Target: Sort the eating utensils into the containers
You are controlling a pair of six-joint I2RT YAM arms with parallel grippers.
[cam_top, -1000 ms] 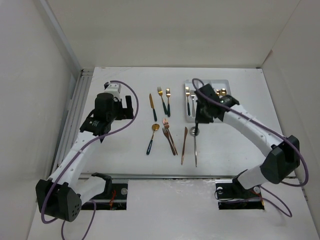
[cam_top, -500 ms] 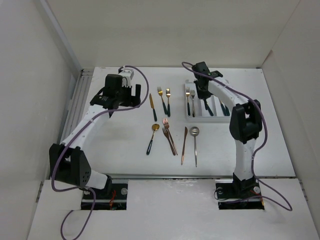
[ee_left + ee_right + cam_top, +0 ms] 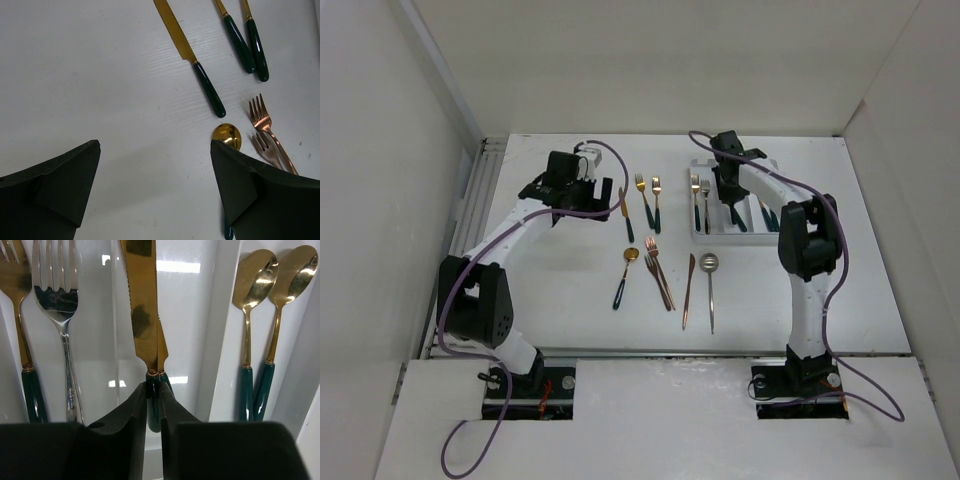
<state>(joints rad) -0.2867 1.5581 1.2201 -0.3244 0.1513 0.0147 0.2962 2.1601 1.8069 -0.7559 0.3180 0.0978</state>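
Over at the upper right of the overhead view, the right gripper (image 3: 153, 396) has its jaws pinched on the dark handle of a gold knife (image 3: 142, 300) in the middle compartment of the white tray (image 3: 216, 335). A second blade lies just under it. Two forks (image 3: 56, 295) lie in the compartment to its left and two spoons (image 3: 256, 275) in the one to its right. The left gripper (image 3: 154, 146) hangs with jaws spread wide above bare table (image 3: 90, 75). A loose knife (image 3: 192, 57), a gold spoon (image 3: 226, 136) and two copper forks (image 3: 264, 124) lie toward the right of its view.
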